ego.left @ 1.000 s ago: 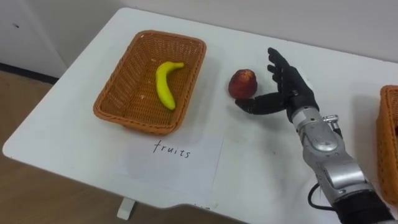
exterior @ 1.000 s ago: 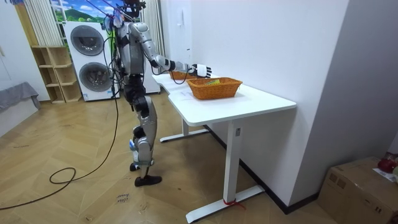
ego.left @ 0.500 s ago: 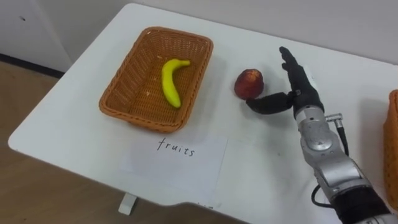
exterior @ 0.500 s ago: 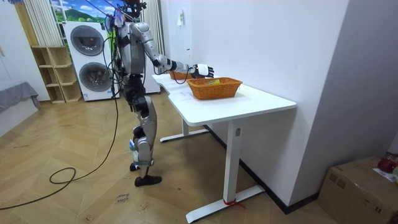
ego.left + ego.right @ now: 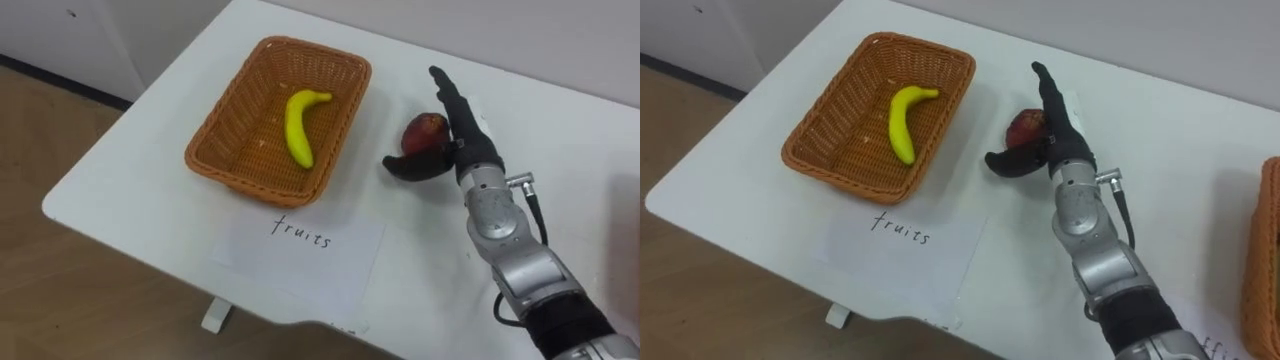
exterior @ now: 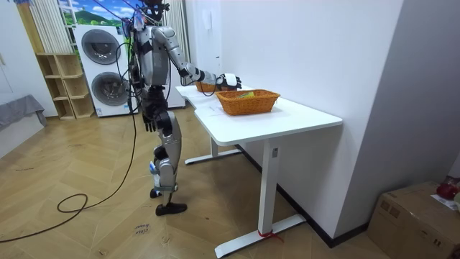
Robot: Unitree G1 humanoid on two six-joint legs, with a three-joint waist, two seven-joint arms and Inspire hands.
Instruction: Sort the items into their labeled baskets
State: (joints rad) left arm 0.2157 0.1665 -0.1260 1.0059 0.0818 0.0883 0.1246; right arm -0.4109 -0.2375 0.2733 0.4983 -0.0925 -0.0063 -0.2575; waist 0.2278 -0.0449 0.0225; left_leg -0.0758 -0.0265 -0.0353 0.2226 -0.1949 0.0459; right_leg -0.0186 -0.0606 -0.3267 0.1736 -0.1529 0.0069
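White tabletop (image 5: pixel 560 110) set against a pale wall is my working surface. The piece I care about is the red fruit (image 5: pixel 424 129), an apple or a peach as far as I can judge. It lies on the bare top near the right side of the wicker basket (image 5: pixel 232 150), so it is not yet sorted. My right hand (image 5: pixel 468 150) brackets it: the fingers (image 5: pixel 450 95) are straight and pressed together along the fruit's right side, and the thumb is swung out low across its near side. Nothing is clamped, and I cannot tell whether the fingers actually touch. I read this as a cradle set up to close on the fruit. Inside the basket a banana (image 5: pixel 303 125) lies lengthways, with open wicker on its left for the next piece. A sheet of paper (image 5: pixel 300 245) with a handwritten word sits just in front of the basket, presumably marking what belongs there. A second basket (image 5: pixel 1262 250) sits well apart at the right edge, likely for the office supplies. In the room view the robot stands at the table's edge with its left hand (image 6: pixel 149 124) hanging by the hip, too small for me to read.
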